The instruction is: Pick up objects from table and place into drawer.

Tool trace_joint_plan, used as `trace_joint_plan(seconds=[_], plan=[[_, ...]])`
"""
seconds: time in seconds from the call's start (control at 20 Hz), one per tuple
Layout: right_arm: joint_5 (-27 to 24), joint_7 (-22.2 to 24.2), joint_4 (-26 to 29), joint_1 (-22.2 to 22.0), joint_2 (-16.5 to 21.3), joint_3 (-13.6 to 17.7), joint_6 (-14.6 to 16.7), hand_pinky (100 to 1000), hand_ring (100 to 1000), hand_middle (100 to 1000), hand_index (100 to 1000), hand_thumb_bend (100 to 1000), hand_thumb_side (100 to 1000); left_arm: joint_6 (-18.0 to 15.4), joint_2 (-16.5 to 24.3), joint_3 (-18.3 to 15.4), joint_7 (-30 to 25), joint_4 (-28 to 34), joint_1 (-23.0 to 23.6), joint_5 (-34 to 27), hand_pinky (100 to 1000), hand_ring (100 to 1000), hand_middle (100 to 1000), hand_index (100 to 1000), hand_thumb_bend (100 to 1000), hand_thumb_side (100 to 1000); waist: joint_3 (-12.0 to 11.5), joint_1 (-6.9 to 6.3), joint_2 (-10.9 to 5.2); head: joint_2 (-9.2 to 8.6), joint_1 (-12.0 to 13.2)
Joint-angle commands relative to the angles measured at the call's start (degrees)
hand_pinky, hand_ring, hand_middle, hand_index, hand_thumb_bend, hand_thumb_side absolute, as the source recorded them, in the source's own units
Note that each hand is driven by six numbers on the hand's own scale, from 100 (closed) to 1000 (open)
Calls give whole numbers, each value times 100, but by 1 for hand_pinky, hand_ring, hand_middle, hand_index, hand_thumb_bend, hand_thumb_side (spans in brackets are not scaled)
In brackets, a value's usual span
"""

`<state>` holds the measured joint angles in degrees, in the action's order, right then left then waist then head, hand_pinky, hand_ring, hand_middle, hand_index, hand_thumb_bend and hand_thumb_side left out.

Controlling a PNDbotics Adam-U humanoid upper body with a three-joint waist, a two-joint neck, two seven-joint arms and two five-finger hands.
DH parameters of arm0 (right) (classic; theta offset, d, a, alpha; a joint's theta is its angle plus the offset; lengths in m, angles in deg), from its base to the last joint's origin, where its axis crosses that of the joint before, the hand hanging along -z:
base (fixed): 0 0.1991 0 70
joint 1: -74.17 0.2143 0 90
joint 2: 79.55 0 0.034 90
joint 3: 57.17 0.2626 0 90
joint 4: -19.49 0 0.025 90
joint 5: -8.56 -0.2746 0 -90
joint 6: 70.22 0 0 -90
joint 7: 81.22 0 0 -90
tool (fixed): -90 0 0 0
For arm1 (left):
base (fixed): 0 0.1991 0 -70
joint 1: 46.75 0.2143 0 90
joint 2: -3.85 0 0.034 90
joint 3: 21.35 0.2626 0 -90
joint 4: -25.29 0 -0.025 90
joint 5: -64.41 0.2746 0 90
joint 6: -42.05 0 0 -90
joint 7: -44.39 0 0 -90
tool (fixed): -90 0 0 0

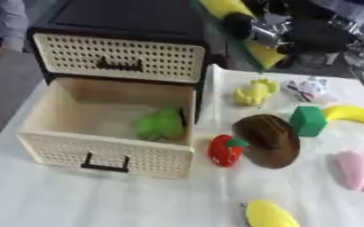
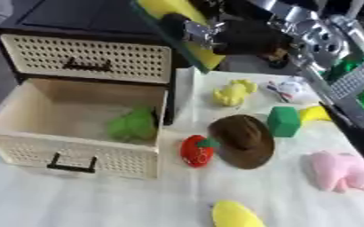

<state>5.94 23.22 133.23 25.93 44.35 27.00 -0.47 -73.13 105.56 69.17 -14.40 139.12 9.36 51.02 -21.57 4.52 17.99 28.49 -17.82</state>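
Observation:
My right hand (image 2: 243,37) hangs high at the back, above the table's far edge and just right of the cabinet (image 1: 119,57). Its fingers are curled round a yellow sponge with a dark green backing (image 2: 163,6). The lower drawer (image 1: 107,150) is pulled open, and a green soft object (image 1: 160,124) lies in its right rear part. On the table to the right of the drawer sit a red fruit (image 1: 225,150), a brown hat (image 1: 271,139), a green cube (image 1: 308,119) and a banana (image 1: 354,114). My left hand shows in neither view.
Farther back lie a yellow toy (image 1: 253,92) and a small white toy (image 1: 309,88). A pink plush (image 1: 360,170) lies at the right edge and a yellow lemon-like object (image 1: 269,215) at the front. The upper drawer is closed.

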Motion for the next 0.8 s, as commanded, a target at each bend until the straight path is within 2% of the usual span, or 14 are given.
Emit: trace_joint_plan(seconds=[0.05, 0.55, 0.8], plan=[[64, -52, -40, 179, 2, -22, -124, 829, 949, 413, 668, 408, 686, -25, 55, -33, -21, 76, -125, -33, 669, 722, 733, 769, 148, 969, -44, -25, -79, -102, -79], [317, 100, -272, 531, -456, -339, -140, 827, 950, 409, 665, 417, 684, -13, -31, -28, -37, 76, -193, -75, 669, 722, 733, 768, 148, 971, -175, -6, -28, -223, -250], [615, 196, -330, 602, -666, -511, -121, 824, 945, 407, 662, 431, 680, -18, -38, -25, -47, 76, -223, -93, 669, 722, 733, 767, 147, 972, -222, 3, -14, -240, -277]])
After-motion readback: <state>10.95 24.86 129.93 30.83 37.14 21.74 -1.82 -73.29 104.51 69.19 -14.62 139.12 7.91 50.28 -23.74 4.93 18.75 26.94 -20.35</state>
